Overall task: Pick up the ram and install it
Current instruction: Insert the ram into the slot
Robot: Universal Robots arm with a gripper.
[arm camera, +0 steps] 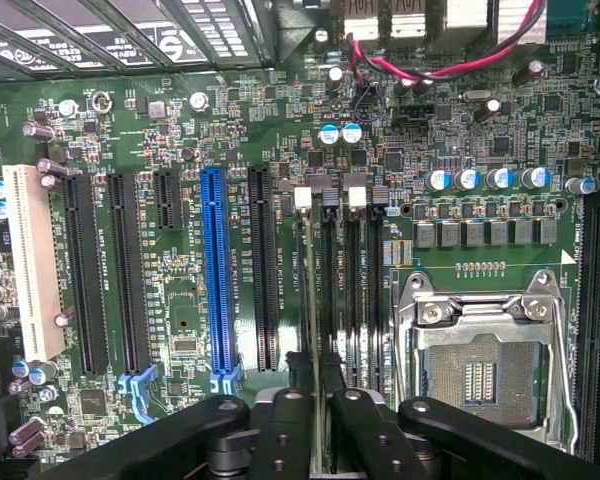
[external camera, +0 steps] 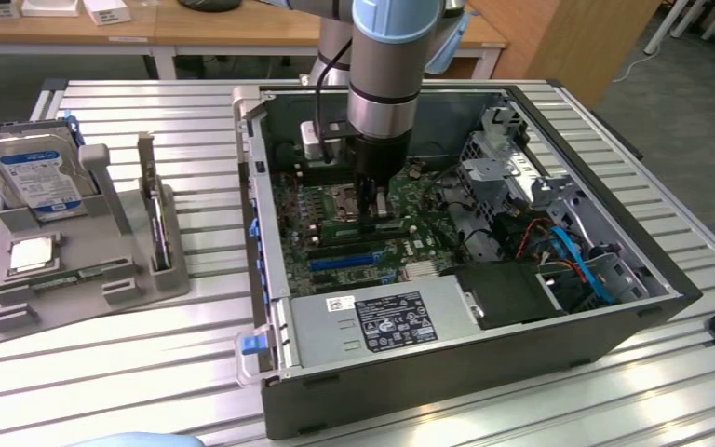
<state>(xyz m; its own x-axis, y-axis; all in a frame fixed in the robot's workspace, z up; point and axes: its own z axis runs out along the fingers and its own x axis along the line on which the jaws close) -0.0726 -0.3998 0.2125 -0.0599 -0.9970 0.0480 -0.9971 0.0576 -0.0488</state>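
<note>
ram (arm camera: 311, 290) edge-on, one end lost behind gripper (arm camera: 315, 368) | arm (external camera: 389, 56) cut off up top, hides board (external camera: 332, 247) middle | slot labels (arm camera: 288, 272) too tiny

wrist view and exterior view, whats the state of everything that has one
gripper: shut on the ram
ram: on edge at the end DIMM slot, seating unclear
other DIMM slots: empty
CPU socket: empty, no chip
computer case: on its side, panel off
hard drive: upright in the grey holder
CPU chip: flat on the holder
</note>
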